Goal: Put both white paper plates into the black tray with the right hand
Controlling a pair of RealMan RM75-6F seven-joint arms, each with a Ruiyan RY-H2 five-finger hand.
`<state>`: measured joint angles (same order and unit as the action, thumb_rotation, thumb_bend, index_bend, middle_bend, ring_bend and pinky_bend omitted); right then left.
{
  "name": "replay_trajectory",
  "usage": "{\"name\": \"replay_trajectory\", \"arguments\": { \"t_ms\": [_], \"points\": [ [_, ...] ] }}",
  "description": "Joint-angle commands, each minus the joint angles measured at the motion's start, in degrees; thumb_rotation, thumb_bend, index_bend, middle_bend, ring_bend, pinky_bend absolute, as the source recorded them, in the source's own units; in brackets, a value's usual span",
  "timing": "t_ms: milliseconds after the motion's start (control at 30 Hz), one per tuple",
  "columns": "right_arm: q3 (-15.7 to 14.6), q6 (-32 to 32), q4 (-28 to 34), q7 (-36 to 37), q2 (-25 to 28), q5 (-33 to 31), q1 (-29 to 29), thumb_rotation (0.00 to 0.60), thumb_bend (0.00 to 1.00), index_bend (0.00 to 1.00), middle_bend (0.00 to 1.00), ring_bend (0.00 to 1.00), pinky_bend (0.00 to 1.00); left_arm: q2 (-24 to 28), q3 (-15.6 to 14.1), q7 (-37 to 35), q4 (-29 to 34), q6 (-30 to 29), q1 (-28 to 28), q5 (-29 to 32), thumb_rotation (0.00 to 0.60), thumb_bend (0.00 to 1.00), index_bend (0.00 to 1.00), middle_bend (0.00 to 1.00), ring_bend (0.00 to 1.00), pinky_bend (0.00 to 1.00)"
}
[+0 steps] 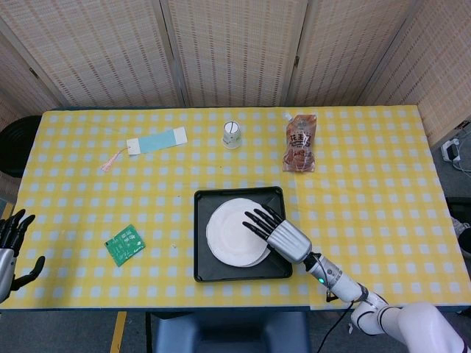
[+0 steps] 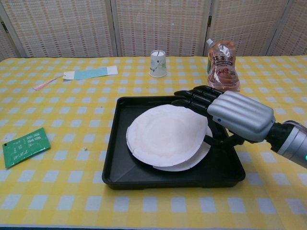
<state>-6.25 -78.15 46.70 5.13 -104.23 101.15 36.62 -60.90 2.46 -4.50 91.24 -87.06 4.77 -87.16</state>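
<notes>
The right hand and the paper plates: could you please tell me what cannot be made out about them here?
- Whether the right hand grips the upper plate or only touches it: its palm side is hidden in both views.
- Most of the lower plate: covered by the upper one.
- The left hand: cut by the head view's edge.

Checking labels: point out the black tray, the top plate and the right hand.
black tray (image 1: 200,235): head view, left rim.
top plate (image 2: 163,134): chest view, centre of face.
right hand (image 2: 237,115): chest view, back of hand.

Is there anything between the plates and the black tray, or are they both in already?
Nothing visible stands between: both white paper plates lie overlapped inside the black tray, with the right hand at their right edge.
</notes>
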Motion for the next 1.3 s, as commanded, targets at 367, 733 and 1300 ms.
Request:
{"name": "replay_trajectory", "arguments": {
  "t_ms": [367,733,1300],
  "points": [
    [2.93,14.71,37.19,-20.5,23.02,-8.36,1.93,0.6,0.3,0.0,0.0,0.0,0.0,0.24,-0.43,-0.29,0.32,0.75,0.22,-0.45,0.6,0.42,0.0,0.0,0.0,0.0],
    [1.98,-10.3,40.57,-15.53,28.89,-7.77,-14.87,0.6,0.29,0.0,0.0,0.0,0.0,-0.72,-0.64,2.29,0.03,1.56,0.67,-0.62,0.6,0.42,0.0,0.0,0.0,0.0],
    [-1.12,-18.28,45.37,-6.57,42.14,-16.56,-33.0,0.6,0.28,0.0,0.0,0.0,0.0,-4.03,-1.84,11.81,1.78,1.28,1.0,-3.27,0.6,0.42,0.0,0.0,0.0,0.0]
  ]
}}
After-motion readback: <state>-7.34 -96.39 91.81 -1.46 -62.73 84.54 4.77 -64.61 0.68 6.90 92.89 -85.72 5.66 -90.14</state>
